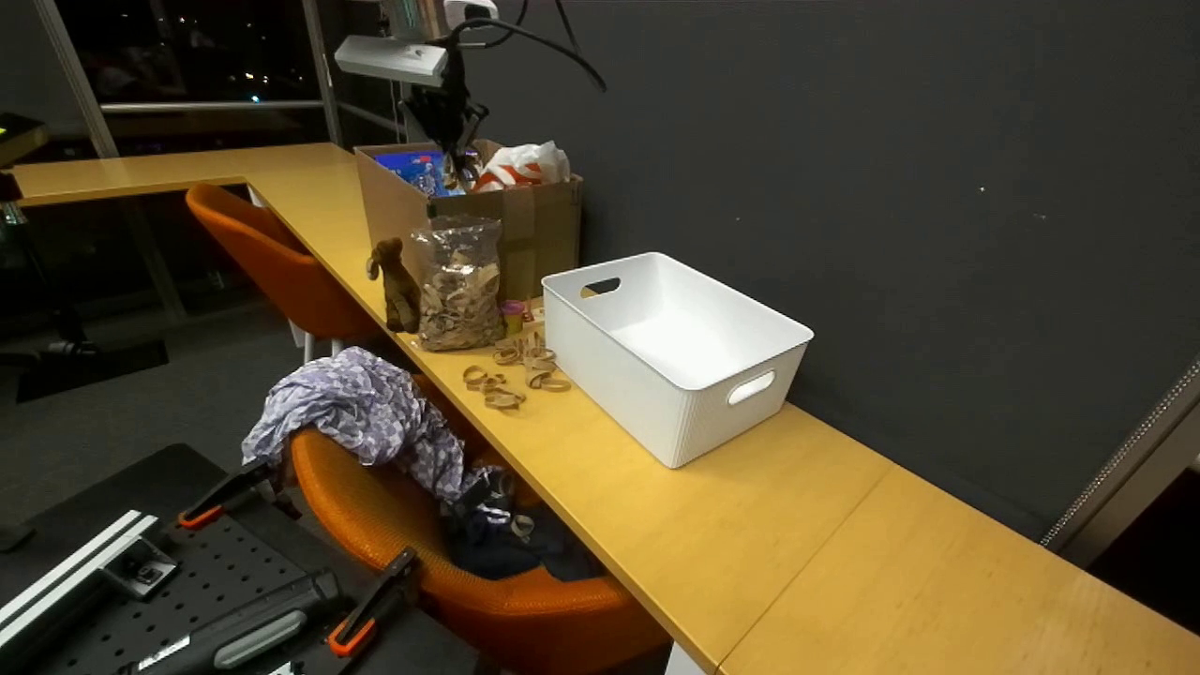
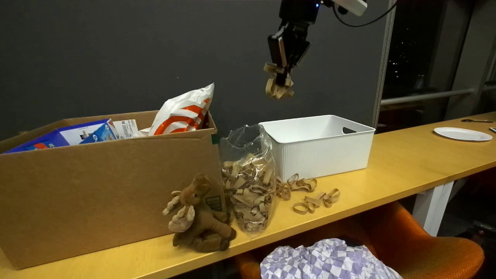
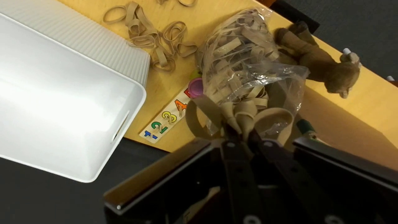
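Observation:
My gripper (image 3: 244,138) is shut on a small bunch of tan bands (image 3: 247,119), whose loops stick out on both sides of the fingertips. In an exterior view the gripper (image 2: 285,75) hangs high above the table, with the held bands (image 2: 285,93) well clear of everything below. Beneath it in the wrist view stands a clear plastic bag (image 3: 236,46) filled with similar bands. Loose bands (image 3: 143,40) lie on the table between that bag and a white bin (image 3: 102,46). What I see of the bin's inside (image 1: 670,323) holds nothing.
A cardboard box (image 2: 116,193) packed with a white-and-orange bag (image 2: 182,114) and blue packages stands beside the plastic bag. A brown moose toy (image 2: 205,224) sits near the table edge. Close to the bin are a number strip (image 3: 168,116) and a pink-lidded tub (image 3: 196,87). Dark wall behind.

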Tool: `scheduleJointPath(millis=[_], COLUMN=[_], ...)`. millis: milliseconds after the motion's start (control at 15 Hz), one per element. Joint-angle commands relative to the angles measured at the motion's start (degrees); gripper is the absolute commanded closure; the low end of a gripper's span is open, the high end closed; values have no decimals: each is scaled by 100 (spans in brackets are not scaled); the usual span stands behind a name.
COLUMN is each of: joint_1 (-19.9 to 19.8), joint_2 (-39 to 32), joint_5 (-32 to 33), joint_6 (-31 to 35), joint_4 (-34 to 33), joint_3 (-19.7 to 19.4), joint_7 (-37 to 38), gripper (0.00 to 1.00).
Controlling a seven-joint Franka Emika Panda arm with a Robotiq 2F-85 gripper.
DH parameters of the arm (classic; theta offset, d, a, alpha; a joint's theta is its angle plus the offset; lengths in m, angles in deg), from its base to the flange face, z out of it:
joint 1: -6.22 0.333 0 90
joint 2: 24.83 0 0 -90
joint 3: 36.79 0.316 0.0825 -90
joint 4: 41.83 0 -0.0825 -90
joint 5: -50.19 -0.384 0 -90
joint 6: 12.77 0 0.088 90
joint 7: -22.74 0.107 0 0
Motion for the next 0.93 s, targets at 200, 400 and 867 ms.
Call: scheduleJointPath(millis=[200,400,867], joint_1=[196,413,592], joint_2=[-840,-1252,-1970], joint_5=[313,686,870], joint_6=[389,473,421], joint_4=[-554,-985,-1663], joint_3=[57,24,28], joint_7=[-452,-524,-667], gripper=[98,98,98])
